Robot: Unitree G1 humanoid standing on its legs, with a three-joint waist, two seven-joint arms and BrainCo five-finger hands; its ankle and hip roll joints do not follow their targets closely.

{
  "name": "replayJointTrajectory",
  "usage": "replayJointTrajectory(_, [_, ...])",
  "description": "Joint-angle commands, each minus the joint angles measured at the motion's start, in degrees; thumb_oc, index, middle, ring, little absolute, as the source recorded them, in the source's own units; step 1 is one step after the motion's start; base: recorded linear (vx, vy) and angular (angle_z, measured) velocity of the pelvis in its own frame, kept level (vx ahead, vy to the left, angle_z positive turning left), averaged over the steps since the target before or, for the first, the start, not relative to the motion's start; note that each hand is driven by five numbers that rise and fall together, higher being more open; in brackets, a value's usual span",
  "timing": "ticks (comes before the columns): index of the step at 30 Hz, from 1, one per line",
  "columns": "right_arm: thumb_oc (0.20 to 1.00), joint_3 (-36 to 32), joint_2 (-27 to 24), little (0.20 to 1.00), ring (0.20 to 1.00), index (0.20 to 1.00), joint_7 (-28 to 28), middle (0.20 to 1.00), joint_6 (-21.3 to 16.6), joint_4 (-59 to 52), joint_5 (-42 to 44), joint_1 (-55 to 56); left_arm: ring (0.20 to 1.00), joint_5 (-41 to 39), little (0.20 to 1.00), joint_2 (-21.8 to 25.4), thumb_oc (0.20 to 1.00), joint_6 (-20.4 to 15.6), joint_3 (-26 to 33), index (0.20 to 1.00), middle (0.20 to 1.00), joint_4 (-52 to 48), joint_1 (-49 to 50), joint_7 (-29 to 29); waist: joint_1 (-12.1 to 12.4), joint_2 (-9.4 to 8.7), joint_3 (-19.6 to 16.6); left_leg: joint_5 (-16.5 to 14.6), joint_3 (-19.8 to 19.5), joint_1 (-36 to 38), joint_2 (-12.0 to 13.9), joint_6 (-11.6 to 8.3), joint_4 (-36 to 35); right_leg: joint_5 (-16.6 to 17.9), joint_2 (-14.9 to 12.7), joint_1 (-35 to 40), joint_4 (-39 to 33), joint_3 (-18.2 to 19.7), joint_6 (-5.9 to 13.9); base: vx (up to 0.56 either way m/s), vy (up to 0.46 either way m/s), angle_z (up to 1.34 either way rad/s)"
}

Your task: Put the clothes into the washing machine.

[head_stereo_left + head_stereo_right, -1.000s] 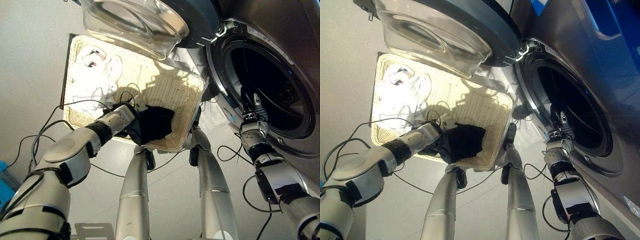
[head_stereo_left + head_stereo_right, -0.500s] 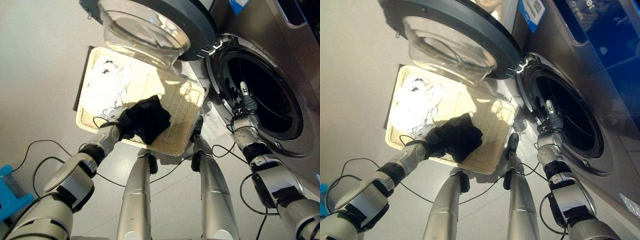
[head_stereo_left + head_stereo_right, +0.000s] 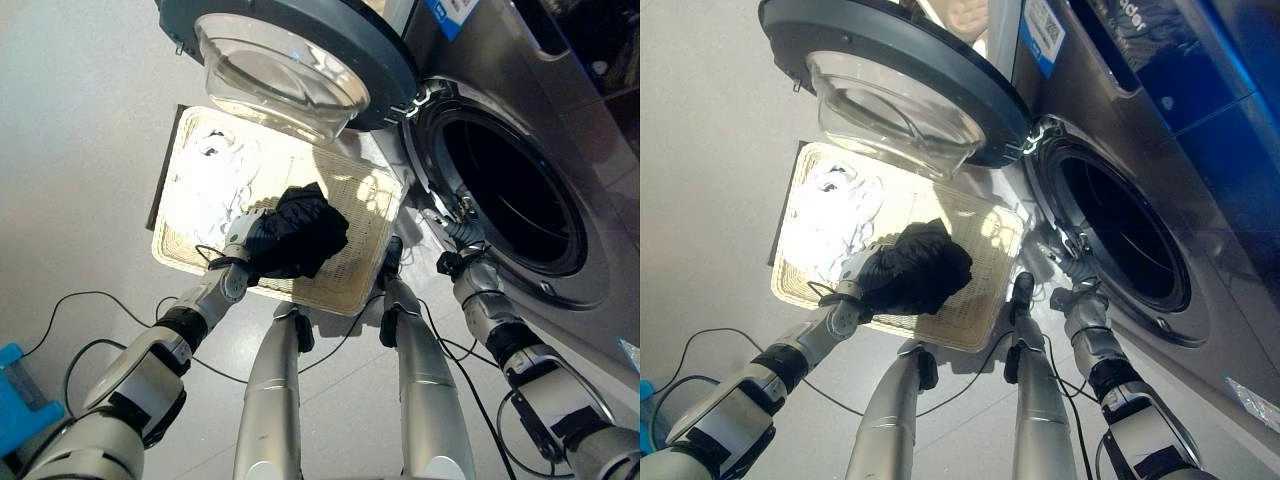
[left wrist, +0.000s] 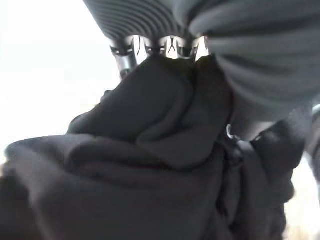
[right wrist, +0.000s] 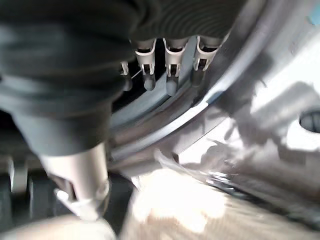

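Black garment (image 3: 298, 233) is hanging bunched in left hand's (image 3: 240, 238) closed fingers above basket (image 3: 340, 290); right hand (image 3: 457, 234), fingers spread wide, is moving at drum (image 3: 505, 190) rim; next, carrying it into the opening.

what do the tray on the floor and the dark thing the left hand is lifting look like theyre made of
The flat pale rectangular basket looks like woven wicker or rattan, matte, with a fine weave pattern showing. The black garment held by the left hand looks like soft matte fabric, perhaps cotton knit: it bunches in loose folds.
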Motion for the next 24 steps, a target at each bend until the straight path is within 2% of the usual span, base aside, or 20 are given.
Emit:
replayJointTrajectory(1, [1.000, 1.25, -4.38, 1.000, 1.000, 1.000, -4.02, 1.000, -1.48, -3.19, -15.18, 0.28, 0.200, 0.35, 0.200, 0.26, 0.200, -5.09, 2.05, 0.200, 0.200, -3.11, 1.11, 2.85, 2.07, 0.82, -1.33, 2.24, 0.63, 3.60, -0.62, -4.65, -7.17, -8.51, -1.35, 0.85, 9.88, -3.53, 7.09, 0.00, 0.000, 0.00])
replayJointTrajectory(3, [1.000, 3.74, -6.12, 1.000, 1.000, 1.000, -4.70, 1.000, -3.01, -2.44, -23.07, -0.42, 0.200, 0.80, 0.200, 0.67, 0.200, -7.33, 2.04, 0.200, 0.200, -3.34, 0.96, 2.99, 2.21, 0.57, -1.33, 1.95, 0.67, 4.15, -0.40, -4.64, -7.13, -8.72, -1.59, 1.31, 10.05, -3.73, 7.38, 0.00, -0.036, 0.01])
replayJointTrajectory(4, [1.000, 5.22, -7.24, 1.000, 1.000, 1.000, -3.97, 1.000, -3.61, -2.00, -23.72, -1.47, 0.200, 0.66, 0.200, 0.86, 0.200, -8.19, 1.74, 0.200, 0.200, -3.35, 0.49, 2.87, 2.36, 0.49, -1.33, 1.88, 0.67, 4.27, -0.32, -4.64, -7.14, -8.77, -1.71, 1.47, 10.03, -3.86, 7.45, 0.00, -0.032, 0.02])
replayJointTrajectory(12, [1.000, 9.90, -8.16, 1.000, 1.000, 1.000, 4.63, 1.000, -5.42, -1.20, -17.42, -7.20, 0.200, -0.39, 0.200, 1.26, 0.200, -13.12, -0.27, 0.200, 0.200, -4.45, -2.90, 1.29, 3.24, 0.20, -1.33, 1.32, -0.27, 4.22, -0.46, -4.82, -6.12, -9.13, -2.08, 2.02, 10.43, -4.21, 7.53, 0.00, -0.035, 0.01])
replayJointTrajectory(18, [1.000, 11.60, -7.49, 1.000, 1.000, 1.000, 10.03, 1.000, -2.59, -0.96, -13.00, -13.08, 0.200, -1.13, 0.200, 1.07, 0.200, -15.17, -2.46, 0.200, 0.200, -6.56, -6.19, -2.64, 3.97, 0.55, -1.33, 1.01, -1.05, 4.03, -1.00, -4.88, -5.07, -9.33, -2.60, 2.41, 10.66, -4.48, 7.24, 0.00, -0.011, 0.00])
replayJointTrajectory(24, [1.000, 12.18, -5.83, 1.000, 1.000, 1.000, 15.40, 1.000, 0.94, 0.93, -9.62, -17.59, 0.200, -1.96, 0.200, 0.86, 0.200, -15.39, -4.62, 0.200, 0.200, -8.67, -8.54, -5.85, 4.66, 1.34, -1.33, 0.80, -1.87, 3.66, -1.61, -4.62, -3.94, -9.34, -3.04, 2.18, 11.51, -4.47, 6.97, 0.01, -0.013, 0.05])
